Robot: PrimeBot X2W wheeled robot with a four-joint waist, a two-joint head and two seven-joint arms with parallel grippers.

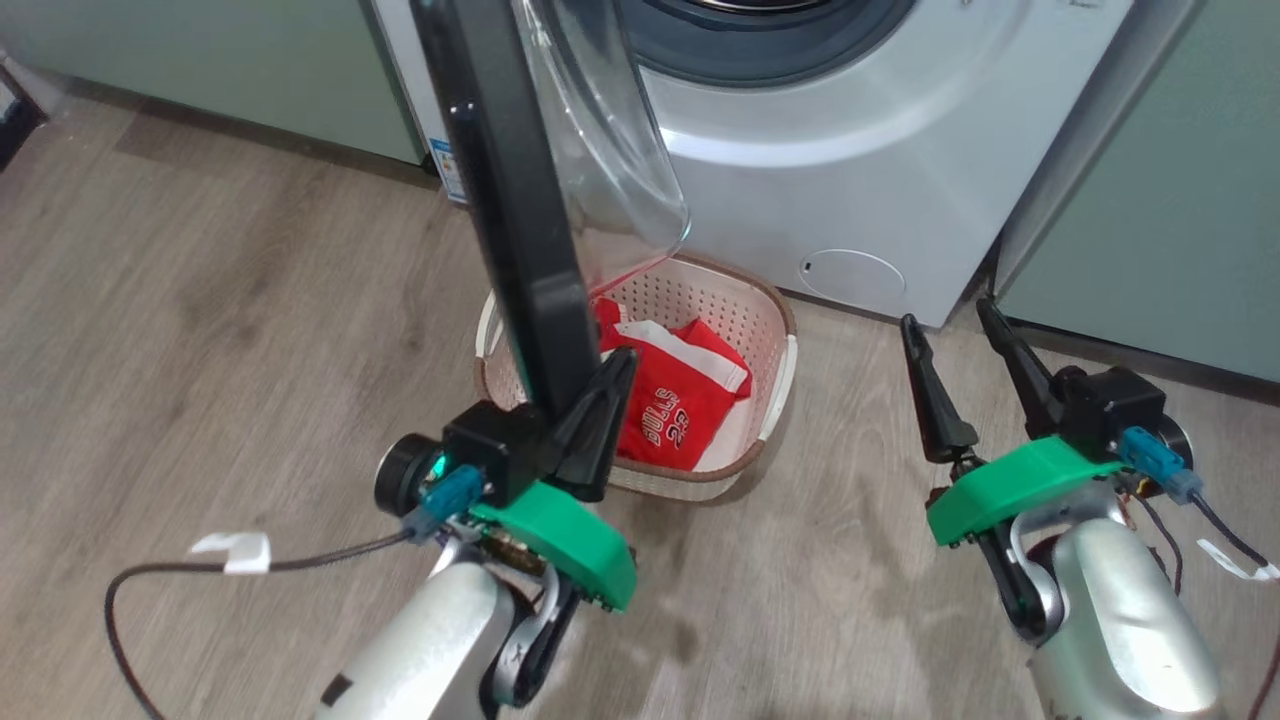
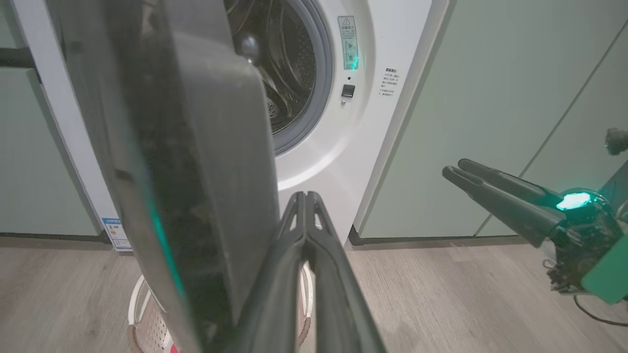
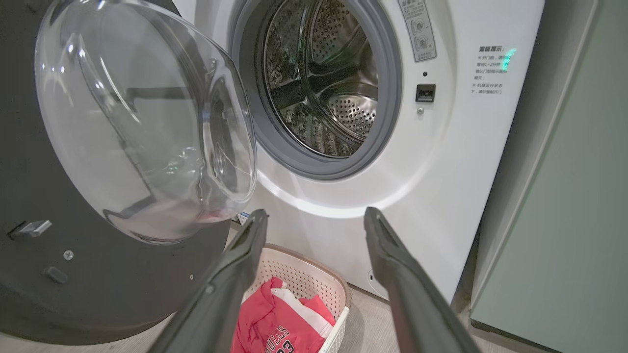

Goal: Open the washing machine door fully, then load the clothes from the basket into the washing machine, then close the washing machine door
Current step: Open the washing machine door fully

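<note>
Step 1 judged in hand: washing machine door [image 1: 510,200], approx. square to the washing machine [image 1: 850,170] front, is being pressed by left gripper [image 1: 612,372], fingers together, nothing pinched. The right gripper [image 1: 945,313] is being held spread, empty, before the machine. The clothes [image 1: 670,400] are lying in basket [image 1: 745,300] at machine's foot; next: door to be swung wider.

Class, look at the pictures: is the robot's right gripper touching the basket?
Apart. In the head view the open right gripper hangs to the right of the basket, with bare floor showing between them.
</note>
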